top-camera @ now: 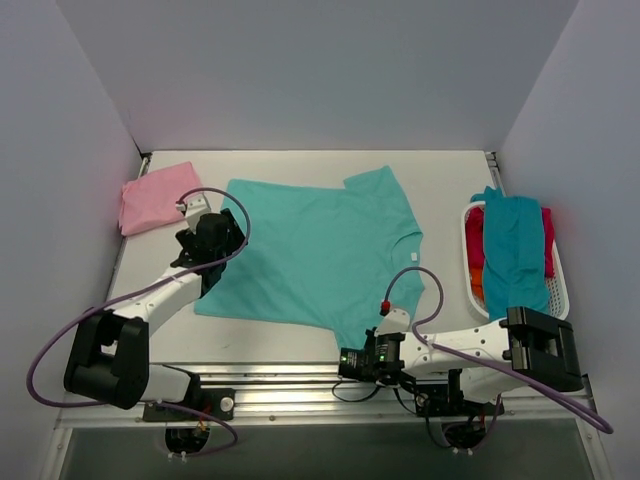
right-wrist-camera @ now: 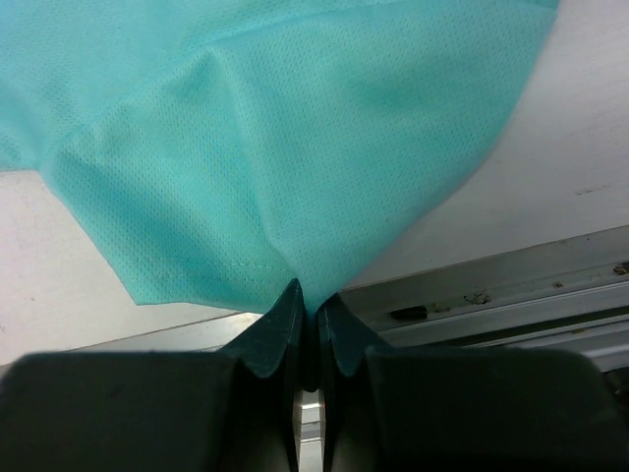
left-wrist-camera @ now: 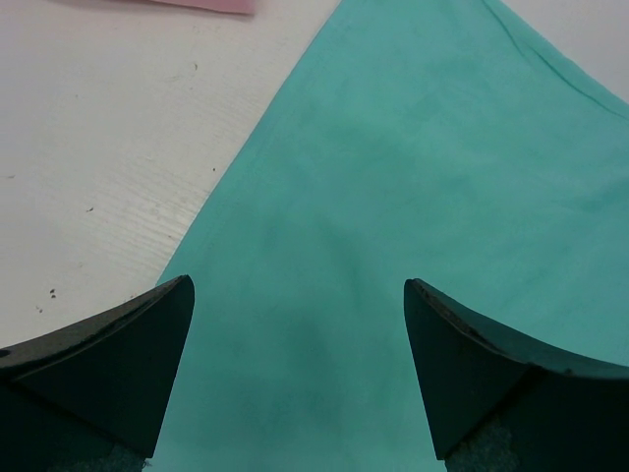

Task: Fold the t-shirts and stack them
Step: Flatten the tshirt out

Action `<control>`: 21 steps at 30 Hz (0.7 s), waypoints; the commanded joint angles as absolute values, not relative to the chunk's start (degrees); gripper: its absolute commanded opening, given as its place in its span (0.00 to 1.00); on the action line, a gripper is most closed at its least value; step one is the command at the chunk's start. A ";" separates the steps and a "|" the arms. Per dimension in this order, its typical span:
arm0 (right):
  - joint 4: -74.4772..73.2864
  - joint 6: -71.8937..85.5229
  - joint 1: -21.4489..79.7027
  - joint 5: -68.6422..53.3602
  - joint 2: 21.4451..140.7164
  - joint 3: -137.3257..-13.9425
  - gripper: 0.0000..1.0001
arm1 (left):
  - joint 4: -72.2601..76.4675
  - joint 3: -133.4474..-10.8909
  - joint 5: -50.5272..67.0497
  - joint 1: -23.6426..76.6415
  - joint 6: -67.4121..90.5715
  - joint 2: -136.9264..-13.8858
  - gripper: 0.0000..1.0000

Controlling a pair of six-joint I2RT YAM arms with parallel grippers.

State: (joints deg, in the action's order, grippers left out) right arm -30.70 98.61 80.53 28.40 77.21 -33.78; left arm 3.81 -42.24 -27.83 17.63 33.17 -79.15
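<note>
A mint-teal t-shirt (top-camera: 320, 250) lies spread flat across the middle of the table. My left gripper (top-camera: 218, 235) hovers open over the shirt's left edge, with the fabric (left-wrist-camera: 413, 177) passing under its spread fingers (left-wrist-camera: 300, 295) and nothing between them. My right gripper (top-camera: 348, 355) is at the near table edge, shut on the shirt's near hem. In the right wrist view the fabric (right-wrist-camera: 295, 147) puckers into the pinched jaws (right-wrist-camera: 307, 295). A folded light pink t-shirt (top-camera: 155, 197) rests at the far left, and its edge (left-wrist-camera: 206, 4) shows in the left wrist view.
A white plastic basket (top-camera: 562, 285) stands at the right edge. It holds a darker teal-blue shirt (top-camera: 512, 250) draped over red (top-camera: 548, 240) and orange (top-camera: 478, 285) ones. A metal rail (right-wrist-camera: 511, 295) runs along the near table edge. Grey walls enclose three sides.
</note>
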 commanded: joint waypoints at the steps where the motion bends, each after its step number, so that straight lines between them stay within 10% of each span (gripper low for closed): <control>1: -33.75 97.82 79.10 33.92 79.01 -34.36 0.00 | -1.65 -44.99 -28.91 17.58 32.61 -74.01 0.97; 21: -28.92 84.90 68.12 39.37 68.81 -31.64 0.00 | -32.42 -44.30 -23.28 25.66 43.24 -66.45 0.96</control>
State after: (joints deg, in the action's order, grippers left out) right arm -27.81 87.46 68.31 36.05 68.01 -31.68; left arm -26.59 -44.42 -23.31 24.27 40.66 -68.62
